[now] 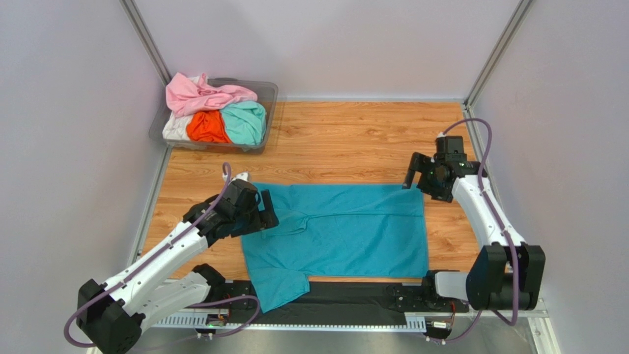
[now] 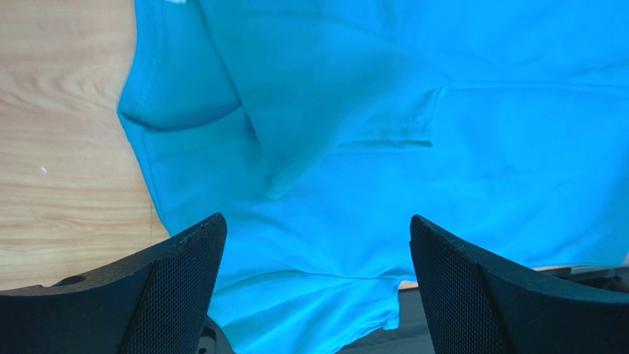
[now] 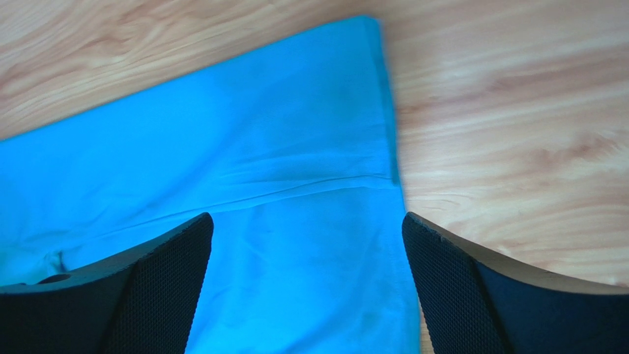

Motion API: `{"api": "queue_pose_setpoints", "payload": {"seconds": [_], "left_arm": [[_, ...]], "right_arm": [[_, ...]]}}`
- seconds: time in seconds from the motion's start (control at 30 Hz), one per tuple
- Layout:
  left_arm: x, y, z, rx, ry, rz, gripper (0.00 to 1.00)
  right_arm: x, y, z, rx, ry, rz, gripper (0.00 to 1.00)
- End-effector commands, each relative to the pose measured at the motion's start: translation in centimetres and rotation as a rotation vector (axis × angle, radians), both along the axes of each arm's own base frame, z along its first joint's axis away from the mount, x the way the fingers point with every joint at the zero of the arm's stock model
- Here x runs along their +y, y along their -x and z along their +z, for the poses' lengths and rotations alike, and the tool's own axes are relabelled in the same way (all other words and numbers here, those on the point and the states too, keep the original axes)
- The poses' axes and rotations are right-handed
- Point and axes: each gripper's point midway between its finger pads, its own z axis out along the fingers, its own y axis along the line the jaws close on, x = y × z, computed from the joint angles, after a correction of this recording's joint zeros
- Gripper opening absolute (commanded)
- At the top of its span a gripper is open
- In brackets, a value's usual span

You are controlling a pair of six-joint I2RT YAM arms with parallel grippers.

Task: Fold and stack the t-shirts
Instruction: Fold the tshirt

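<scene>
Top external, teal t-shirt (image 1: 339,225): we find it spread across the wooden table (image 1: 347,140), its far long edge folded in. The near sleeve hangs over the front edge onto the black strip (image 1: 354,304).
Top external, other shirts: the pink shirt (image 1: 203,94), orange shirt (image 1: 207,127), mint green shirt (image 1: 246,122) and white shirt (image 1: 175,127) lie bunched in the clear tub (image 1: 267,99) at the far left corner, well apart from the teal one.
Top external, arms: the left gripper (image 1: 260,214) sits over the collar end and the right gripper (image 1: 413,175) over the far hem corner.
Left wrist, fingers (image 2: 173,287): wide apart with nothing between them. Below lies creased teal cloth with a sleeve tucked in.
Right wrist, fingers (image 3: 480,287): wide apart and empty. Below lie the hem corner and a ridge across the cloth.
Stage: we judge one lengthwise fold laid, with more folds due.
Risk, overhang: the hanging sleeve could drag the cloth and skew the next fold.
Risk, pinch depth: closing on the top layer alone would peel the fold open.
Risk, uneven lift: if the arms rise out of step, the ridge would set as a crease.
</scene>
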Motion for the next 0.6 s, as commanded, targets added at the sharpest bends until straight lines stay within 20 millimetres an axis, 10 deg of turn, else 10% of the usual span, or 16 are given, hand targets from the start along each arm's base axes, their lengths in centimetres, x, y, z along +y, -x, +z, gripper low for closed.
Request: {"api": "queue_pose_setpoints", "payload": {"seconds": [0.0, 0.23, 0.57], "left_arm": [[0.7, -2.6, 2.7, -0.103, -0.07, 0.009, 1.0], [-1.5, -8.5, 3.2, -0.128, 0.041, -0.062, 1.0], [-2.3, -12.8, -1.3, -0.108, 0.128, -0.053, 1.0]], "right_arm": [[6.4, -0.2, 3.9, -0.131, -0.088, 0.231, 1.0], [22.9, 4.2, 3.9, -0.169, -0.338, 0.657, 1.0], [34.1, 6.7, -2.4, 0.026, -0.335, 0.811, 0.86]]}}
